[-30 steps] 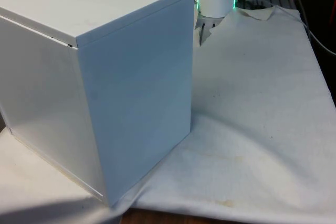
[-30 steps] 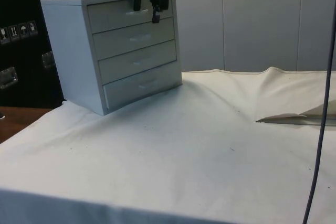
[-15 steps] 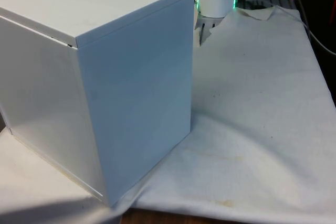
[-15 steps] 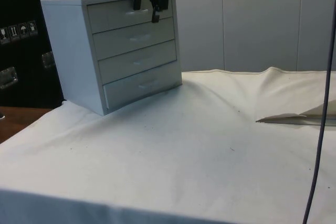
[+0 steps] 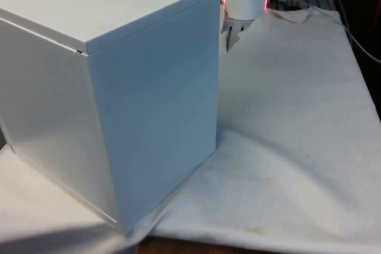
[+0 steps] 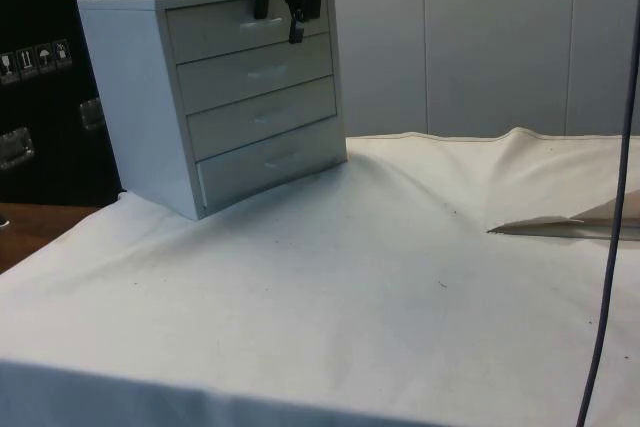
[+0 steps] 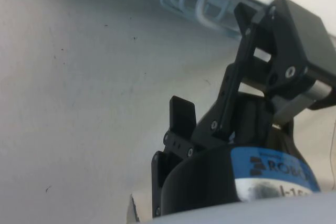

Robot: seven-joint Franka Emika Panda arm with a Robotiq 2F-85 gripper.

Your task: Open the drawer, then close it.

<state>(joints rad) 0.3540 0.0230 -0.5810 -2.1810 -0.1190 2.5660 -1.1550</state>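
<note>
— Gripper (image 6: 279,27) first: where is it?
— Upper left of the side view, hanging in front of the top drawer (image 6: 215,33) of the white chest of drawers (image 6: 140,97), at the chest's top edge.
— And its fingers?
— Apart, with a clear gap between the two black fingers (image 6: 297,29); they hold nothing. Whether either one touches the drawer front, I cannot tell.
— How does the chest stand?
— On the white cloth (image 6: 350,277) over the surface, at the left of the side view, with four drawers stacked one above another. All four fronts sit flush, so every drawer is shut.
— What of the front view?
— The chest (image 5: 119,87) takes up the left half of that frame, turning a plain side and back to the camera, with bare cloth (image 5: 297,117) spreading to the right.
— Anything from the wrist?
— A row of pale wire handles (image 7: 194,1) against the chest's front, beyond the black fingers (image 7: 182,116)
</note>
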